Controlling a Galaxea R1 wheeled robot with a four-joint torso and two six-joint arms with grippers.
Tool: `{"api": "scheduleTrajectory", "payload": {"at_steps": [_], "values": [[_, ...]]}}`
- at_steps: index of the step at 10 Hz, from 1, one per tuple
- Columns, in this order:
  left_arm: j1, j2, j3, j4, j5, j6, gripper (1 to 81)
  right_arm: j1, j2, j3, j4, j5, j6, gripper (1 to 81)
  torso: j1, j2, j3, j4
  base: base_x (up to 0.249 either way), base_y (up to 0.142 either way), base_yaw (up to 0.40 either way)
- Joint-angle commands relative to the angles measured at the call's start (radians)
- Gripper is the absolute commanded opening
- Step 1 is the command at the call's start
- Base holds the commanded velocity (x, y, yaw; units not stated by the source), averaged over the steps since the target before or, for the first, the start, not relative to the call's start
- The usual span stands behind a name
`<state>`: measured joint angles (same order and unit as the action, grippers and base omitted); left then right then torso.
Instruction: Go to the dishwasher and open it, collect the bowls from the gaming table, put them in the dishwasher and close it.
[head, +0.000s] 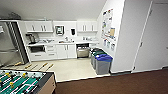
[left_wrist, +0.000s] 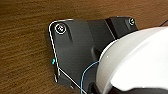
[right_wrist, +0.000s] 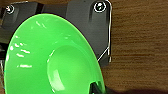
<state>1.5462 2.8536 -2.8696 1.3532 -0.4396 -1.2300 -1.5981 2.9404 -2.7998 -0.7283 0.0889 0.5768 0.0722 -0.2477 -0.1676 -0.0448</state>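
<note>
Head view: kitchenette ahead across pale floor, dishwasher (head: 83, 51) under the bench (head: 62, 43) with door seemingly open, bins (head: 102, 62) to its right, foosball table (head: 22, 82) at near left. Left wrist view: large white dish (left_wrist: 135, 60) close over brown wood-grain surface (left_wrist: 22, 45) (left pincer's state impossible to tell). Right wrist view: lime green bowl (right_wrist: 50, 57) at the right pincer, grip and finger state impossible to tell.

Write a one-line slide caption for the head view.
Kitchenette ahead: open dishwasher under the counter, recycling bins right, foosball table in the near left corner.
</note>
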Motion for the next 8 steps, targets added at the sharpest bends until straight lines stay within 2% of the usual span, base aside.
{"api": "scheduleTrajectory", "payload": {"at_steps": [1,8], "values": [[-0.050,-0.026,-0.013,-0.002,0.016,0.003,1.0,0.048,-0.016,-0.010,-0.006,-0.040,0.002,1.0,0.000,0.000,0.000,0.000,0.163,0.000,0.000],[-0.050,-0.023,-0.013,-0.003,0.016,0.003,1.0,0.045,-0.019,-0.010,-0.005,-0.038,0.002,1.0,0.000,0.000,0.000,0.000,0.162,0.000,0.000]]}}
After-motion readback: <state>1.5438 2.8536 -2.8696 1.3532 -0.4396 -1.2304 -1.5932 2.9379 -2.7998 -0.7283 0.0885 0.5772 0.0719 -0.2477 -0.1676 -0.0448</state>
